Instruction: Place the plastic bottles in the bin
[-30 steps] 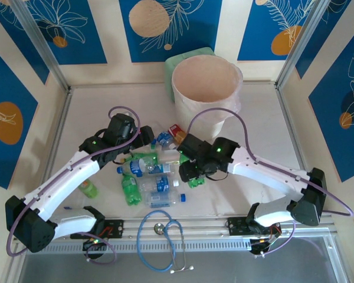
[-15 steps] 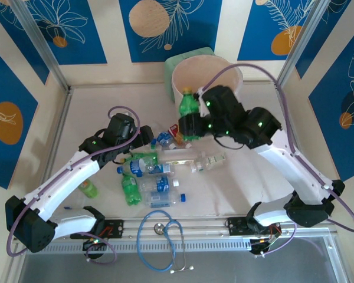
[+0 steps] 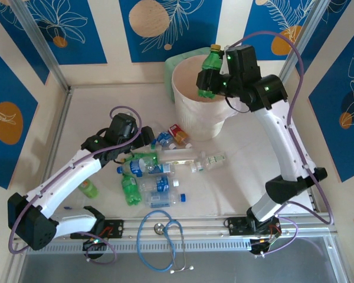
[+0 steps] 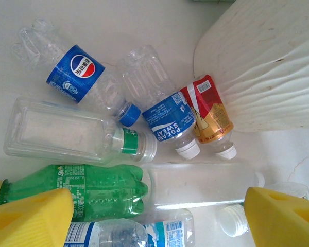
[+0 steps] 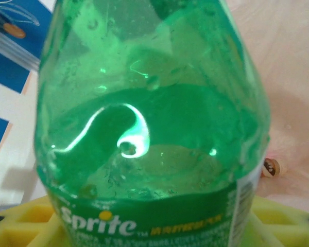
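— Entry 1, right claw (image 3: pixel 219 82)?
— Clenched on 1 green Sprite bottle (image 3: pixel 209 72) with a yellow cap, hanging over the open mouth of the bin (image 3: pixel 192 121). The bin's pink inside lies below and beyond the claw.
— Entry 2, left claw (image 3: pixel 144 141)?
— Released, fingers (image 4: pixel 31 218) spread wide, grasping nothing, well above the tabletop (image 3: pixel 248 165).
— Stock beneath it?
— Between the fingers, a 2nd Sprite bottle (image 4: pixel 87 190) lies on its side. Just ahead of the claw there are 4: 1 square clear bottle (image 4: pixel 62 128), 1 Pepsi bottle (image 4: pixel 74 69), 1 Pocari Sweat bottle (image 4: pixel 162 108), and 1 red-and-gold bottle (image 4: pixel 208 113) beside the bin's wall.
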